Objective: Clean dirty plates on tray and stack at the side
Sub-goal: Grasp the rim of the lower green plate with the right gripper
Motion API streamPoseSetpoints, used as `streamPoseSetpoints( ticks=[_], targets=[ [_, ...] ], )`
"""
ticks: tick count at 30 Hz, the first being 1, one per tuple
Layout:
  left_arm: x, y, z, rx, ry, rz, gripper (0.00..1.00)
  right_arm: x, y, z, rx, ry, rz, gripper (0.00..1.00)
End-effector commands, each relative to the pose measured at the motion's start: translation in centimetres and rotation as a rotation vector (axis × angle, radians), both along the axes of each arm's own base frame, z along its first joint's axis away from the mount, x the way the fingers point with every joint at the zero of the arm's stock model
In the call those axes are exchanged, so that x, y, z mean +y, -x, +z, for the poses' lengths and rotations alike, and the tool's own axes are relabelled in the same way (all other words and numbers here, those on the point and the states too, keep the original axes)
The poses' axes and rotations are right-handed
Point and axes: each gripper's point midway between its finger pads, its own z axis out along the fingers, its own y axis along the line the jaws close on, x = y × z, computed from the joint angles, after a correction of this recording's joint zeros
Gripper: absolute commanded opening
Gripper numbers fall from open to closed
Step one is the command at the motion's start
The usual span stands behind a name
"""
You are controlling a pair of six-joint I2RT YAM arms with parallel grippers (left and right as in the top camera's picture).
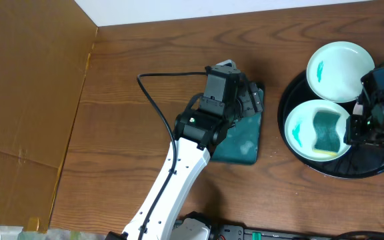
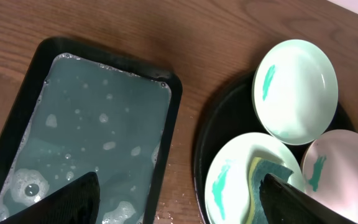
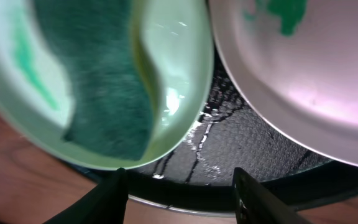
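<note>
The big round black tray (image 2: 222,124) sits on the brown desk (image 1: 145,47), and all three white plates are on it. One plate (image 1: 340,71) is at the back of the tray. It has a small blue-green smear, and part of it pokes out past the tray's rim. A second plate (image 1: 292,120) lies at the front left of the tray. It has a smear too, and a green and yellow sponge (image 1: 325,130) lies flat in it. The third plate (image 2: 340,165) is at the right of the tray, just beside the sponge plate. It also has a green smear, and from above it is mostly hidden under the right arm. The right pincer (image 3: 179,177) hangs over the right side of the tray. Its two fingers (image 3: 98,202) are apart and point down at the tray's wet black floor and rim, in the gap between the sponge plate and the third plate. It is not holding anything. Just to the left of the tray lies a smaller dark teal tray (image 2: 171,124) with soapy, bubbly water in it. The left pincer (image 2: 179,186) hangs over that soapy tray with its fingers spread wide, and it holds nothing.
</note>
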Motion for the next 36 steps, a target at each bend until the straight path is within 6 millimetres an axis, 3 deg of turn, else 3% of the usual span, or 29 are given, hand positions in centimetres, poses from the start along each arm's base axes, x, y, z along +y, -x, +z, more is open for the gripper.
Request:
streamPoseSetpoints(
  ticks=[1, 17, 31, 33, 36],
  targets=[
    [0.3, -0.1, -0.2, 0.002, -0.015, 0.002, 0.82, -0.1, -0.3, -0.8, 0.017, 0.027, -0.021, 0.50],
    [0.3, -0.1, -0.2, 0.002, -0.015, 0.002, 0.83, 0.8, -2.9, -4.9, -0.008, 0.022, 0.035, 0.51],
    [0.3, -0.2, -0.1, -0.001, -0.014, 0.002, 0.82, 1.0, -6.3, -4.8, -0.168, 0.038, 0.123, 0.52],
    [0.3, -0.1, -0.1, 0.000, -0.015, 0.002, 0.82, 0.4, -6.5, -4.9, -0.178, 0.074, 0.119, 0.49],
    [0.3, -0.1, -0.2, 0.004, -0.016, 0.002, 0.82, -0.1, -6.5, -4.9, -0.179, 0.100, 0.120, 0.35]
  ],
)
